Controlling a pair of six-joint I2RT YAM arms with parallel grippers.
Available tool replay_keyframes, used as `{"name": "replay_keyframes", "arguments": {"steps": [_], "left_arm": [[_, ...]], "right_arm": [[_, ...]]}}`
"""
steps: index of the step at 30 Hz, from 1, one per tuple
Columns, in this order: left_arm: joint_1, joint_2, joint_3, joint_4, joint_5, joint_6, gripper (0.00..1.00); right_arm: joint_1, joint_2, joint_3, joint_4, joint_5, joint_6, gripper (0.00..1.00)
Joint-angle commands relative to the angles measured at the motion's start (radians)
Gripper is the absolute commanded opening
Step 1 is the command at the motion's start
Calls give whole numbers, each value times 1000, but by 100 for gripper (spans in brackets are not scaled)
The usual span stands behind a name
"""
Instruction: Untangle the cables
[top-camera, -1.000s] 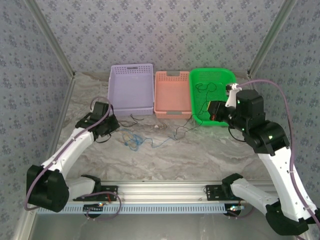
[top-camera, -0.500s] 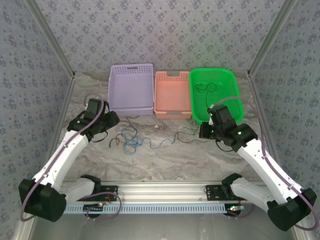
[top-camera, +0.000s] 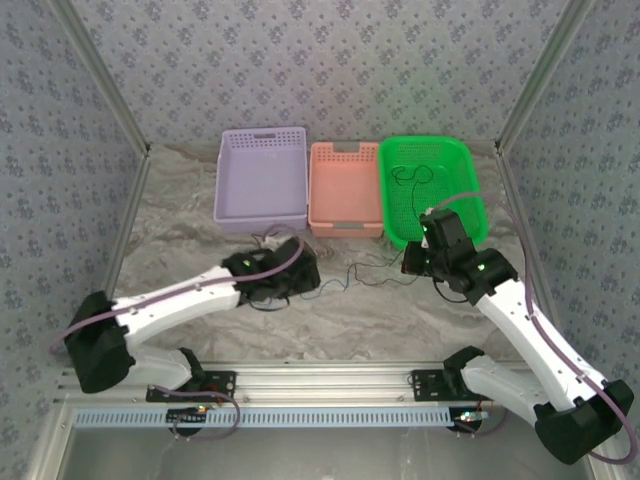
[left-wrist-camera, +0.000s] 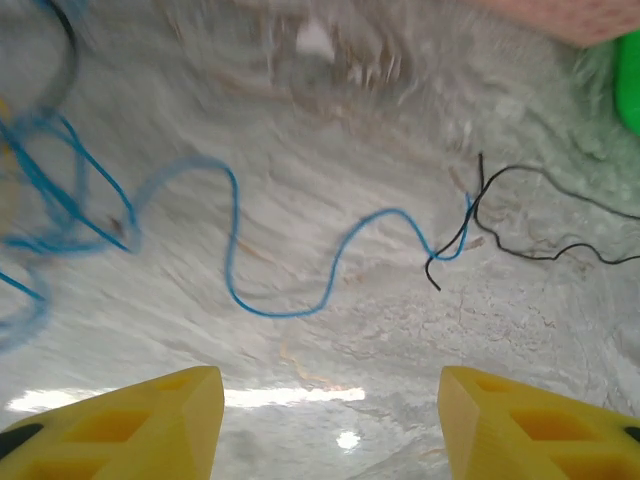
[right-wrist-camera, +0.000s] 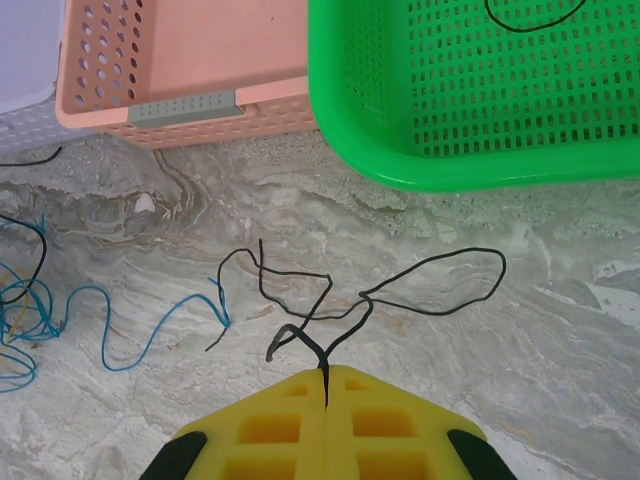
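Two grippers with yellow fingers work low over the marbled grey table top (top-camera: 400, 320). The right gripper (right-wrist-camera: 325, 372) has its fingers pressed flat together and pinches a thin black wire (right-wrist-camera: 430, 300) at the tips; from the pinch the wire runs out in one long loop toward the green plastic mesh basket (right-wrist-camera: 400, 130) and in a smaller, kinked loop to the left. The left gripper (left-wrist-camera: 328, 385) stands open, fingers well apart, nothing between them. Ahead of it lies one thin blue wire (left-wrist-camera: 280, 310), wavy, its far end crossing a black strand (left-wrist-camera: 530, 255) — whether that strand belongs to the pinched wire I cannot tell. The left wrist view is blurred toward its left edge, where the blue wire bunches into several loops. From above, three baskets stand in a row at the back: a lilac plastic basket (top-camera: 260, 180), a salmon-pink plastic basket (top-camera: 345, 190) and the green one, which holds one coiled black wire (top-camera: 410, 175). The overhead view also shows the two grippers near each other, the loose strands lying on the table between them.
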Motion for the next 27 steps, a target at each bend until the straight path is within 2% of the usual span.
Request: {"name": "replay_keyframes", "arguments": {"steps": [1, 7, 10, 13, 16, 20, 24, 27], "left_arm": [[-36, 71, -82, 170, -66, -304, 60], [-55, 134, -121, 300, -66, -548, 71], [-79, 151, -182, 413, -73, -674, 71], [-79, 189, -170, 423, -60, -719, 70], [-79, 242, -169, 469, -21, -780, 68], [-78, 283, -176, 508, -60, -850, 63], [-53, 304, -178, 497, -86, -890, 55], [-14, 320, -186, 506, -92, -893, 44]], "right_arm": [[-3, -10, 29, 16, 9, -2, 0], [-3, -25, 27, 16, 7, -4, 0], [-3, -27, 26, 19, 5, -2, 0], [-2, -26, 20, 28, -2, 0, 0], [-1, -27, 19, 29, -1, 0, 0], [-2, -34, 13, 32, -4, 2, 0], [-1, -44, 9, 28, 1, 0, 0], [-3, -49, 7, 29, 0, -1, 0]]}}
